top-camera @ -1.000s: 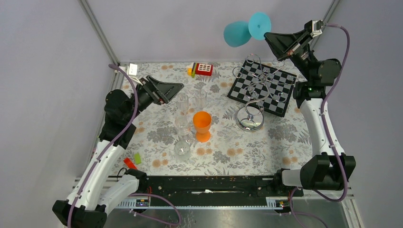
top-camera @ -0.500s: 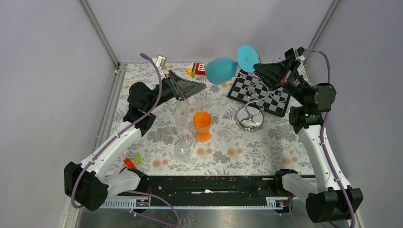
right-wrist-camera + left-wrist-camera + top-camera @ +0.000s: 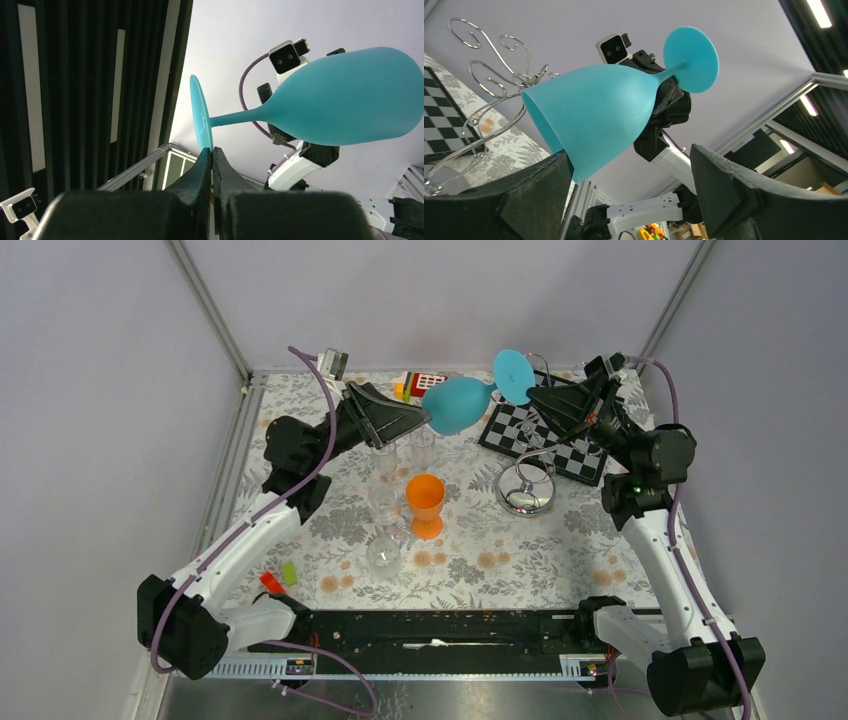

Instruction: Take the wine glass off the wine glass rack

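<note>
My right tool point(image 3: 212, 150) pinches the teal wine glass point(image 3: 350, 105) by its foot, sideways; my left tool point(image 3: 630, 155) gapes released beside its bowl.

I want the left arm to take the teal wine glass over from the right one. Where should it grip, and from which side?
Probably by the bowl, straddling the wide part and coming from the rim end. The wine glass lies tilted sideways, rim toward the open left gripper, and the right gripper is pinching the foot, so that end is occupied.
</note>
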You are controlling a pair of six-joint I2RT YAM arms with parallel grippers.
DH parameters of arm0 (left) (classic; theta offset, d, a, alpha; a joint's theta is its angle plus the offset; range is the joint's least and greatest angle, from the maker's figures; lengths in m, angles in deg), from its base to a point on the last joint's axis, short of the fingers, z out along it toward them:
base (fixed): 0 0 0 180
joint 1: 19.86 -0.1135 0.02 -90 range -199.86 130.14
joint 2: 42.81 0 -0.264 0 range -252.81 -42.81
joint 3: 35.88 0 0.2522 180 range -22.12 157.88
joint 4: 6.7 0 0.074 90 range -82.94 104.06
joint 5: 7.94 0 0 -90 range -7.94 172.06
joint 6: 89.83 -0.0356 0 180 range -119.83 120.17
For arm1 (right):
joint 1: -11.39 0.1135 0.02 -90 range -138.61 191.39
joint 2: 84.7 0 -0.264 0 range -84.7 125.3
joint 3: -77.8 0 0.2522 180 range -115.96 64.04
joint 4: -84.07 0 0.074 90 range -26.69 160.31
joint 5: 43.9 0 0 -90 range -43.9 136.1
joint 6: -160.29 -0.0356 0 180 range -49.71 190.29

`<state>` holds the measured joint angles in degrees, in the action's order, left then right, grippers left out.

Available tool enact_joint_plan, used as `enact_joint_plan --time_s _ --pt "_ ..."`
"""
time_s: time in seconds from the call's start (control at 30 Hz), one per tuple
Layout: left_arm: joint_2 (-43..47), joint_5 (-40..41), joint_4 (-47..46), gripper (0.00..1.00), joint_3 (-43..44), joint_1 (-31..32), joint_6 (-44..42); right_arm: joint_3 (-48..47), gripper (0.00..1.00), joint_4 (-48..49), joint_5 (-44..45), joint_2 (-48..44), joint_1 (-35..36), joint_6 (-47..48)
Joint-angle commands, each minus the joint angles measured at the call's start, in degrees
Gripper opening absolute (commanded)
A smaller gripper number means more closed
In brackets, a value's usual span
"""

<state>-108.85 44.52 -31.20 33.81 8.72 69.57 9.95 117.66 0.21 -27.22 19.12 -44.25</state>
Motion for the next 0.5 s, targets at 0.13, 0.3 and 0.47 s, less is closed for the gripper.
enact_joint_plan --time_s 0.13,0.3,0.47 --pt "-2.1 -2.8 -14.2 0.71 1.9 0.6 9.2 0.7 0.00 6.4 0.9 1.3 1.5 -2.1" --pt "-2.3 -4.2 -19.6 0.53 2.5 0.6 14.0 1.4 0.00 7.1 1.1 1.9 1.9 -2.4" --pt "-1.5 -4.8 -23.2 0.36 2.4 0.7 17.3 2.2 0.00 7.9 1.4 2.6 2.0 -3.1"
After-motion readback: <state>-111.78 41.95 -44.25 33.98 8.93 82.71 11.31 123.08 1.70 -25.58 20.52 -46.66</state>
